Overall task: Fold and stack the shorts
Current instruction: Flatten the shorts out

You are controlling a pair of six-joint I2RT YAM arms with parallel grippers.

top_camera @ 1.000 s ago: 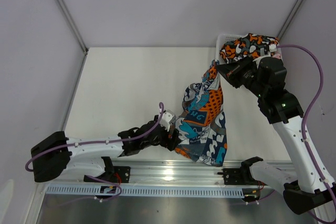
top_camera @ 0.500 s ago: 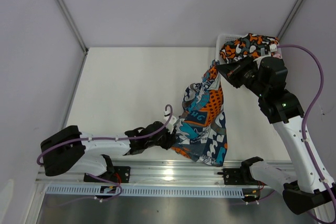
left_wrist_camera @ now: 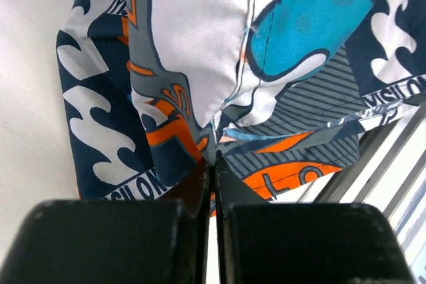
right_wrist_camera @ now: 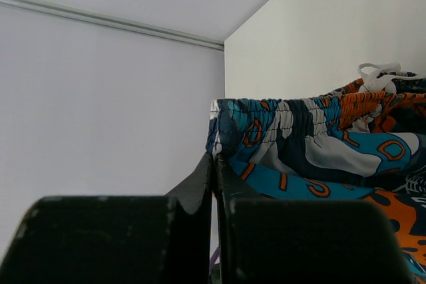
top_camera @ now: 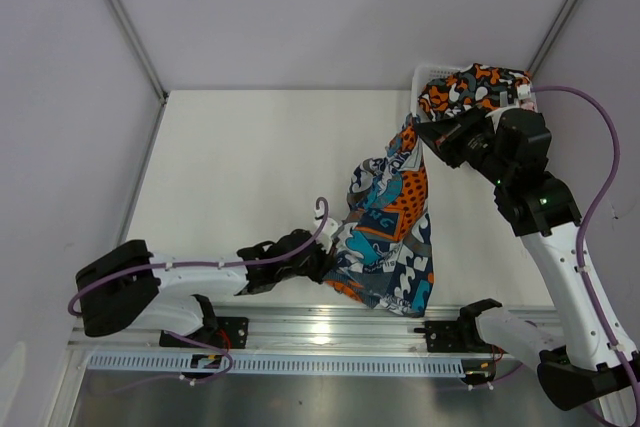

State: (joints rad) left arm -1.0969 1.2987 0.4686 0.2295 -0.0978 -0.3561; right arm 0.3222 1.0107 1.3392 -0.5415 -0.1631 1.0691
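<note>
Left pincer is clenching the bottom edge of the patchwork shorts, low down near the front edge of the counter. In the left wrist view the jaws are sitting pressed together with a fold of cloth nipped between them. It is probably taking a second hold so the pair can be pulled out flat for folding.

The shorts are hanging on a diagonal between both arms, with the lower part bunching on the counter.

Right pincer is gripping the elastic waistband, raised just beside the basket. The camouflage shorts are lying heaped in that basket, seemingly waiting their turn.

Writing: white "SION" on navy is showing twice in the left wrist view, with the start of the word lost in folds. No tag is readable.
</note>
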